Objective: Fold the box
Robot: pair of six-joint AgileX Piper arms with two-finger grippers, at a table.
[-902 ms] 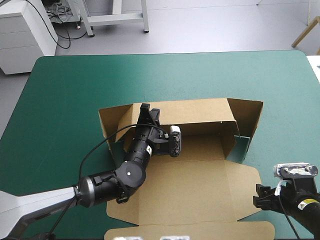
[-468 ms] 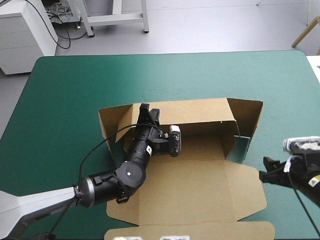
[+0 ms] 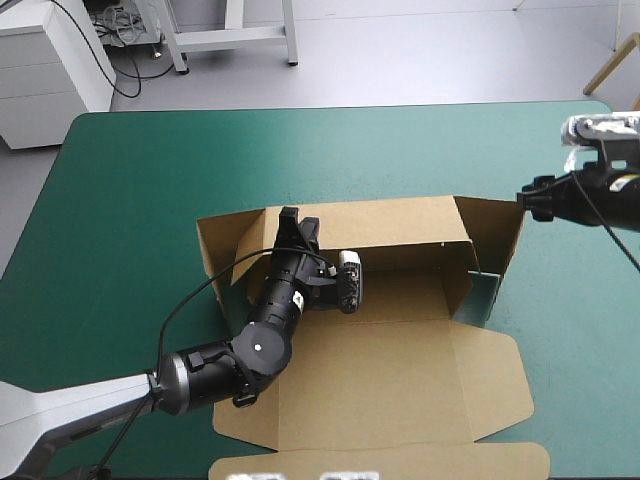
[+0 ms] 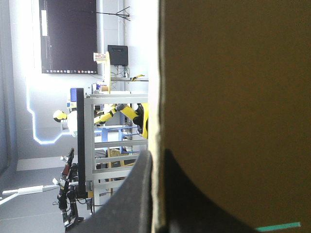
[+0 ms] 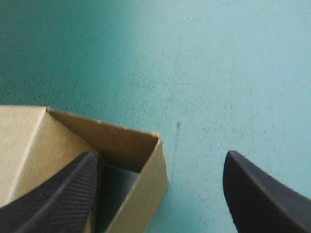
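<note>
The brown box (image 3: 400, 370) lies mid-table in the high view, its front panels flat. Its back wall (image 3: 400, 222) and right side flap (image 3: 497, 235) stand raised. My left gripper (image 3: 294, 222) is shut on the back wall near its left end. In the left wrist view the board's edge (image 4: 156, 73) runs up from between the closed fingers of my left gripper (image 4: 156, 154). My right gripper (image 3: 527, 200) hovers open at the box's far right corner. In the right wrist view that corner (image 5: 121, 141) sits between the spread fingers of my right gripper (image 5: 160, 155).
The teal-green cover (image 3: 150, 180) spreads bare to the left, behind and to the right of the box. A small patch of cover (image 3: 486, 295) shows in the gap at the box's right corner. The box's front flap (image 3: 380, 462) reaches the table's near edge.
My right gripper has swung from the table's near right area up to the box's far right corner. The left arm and the box have not moved.
</note>
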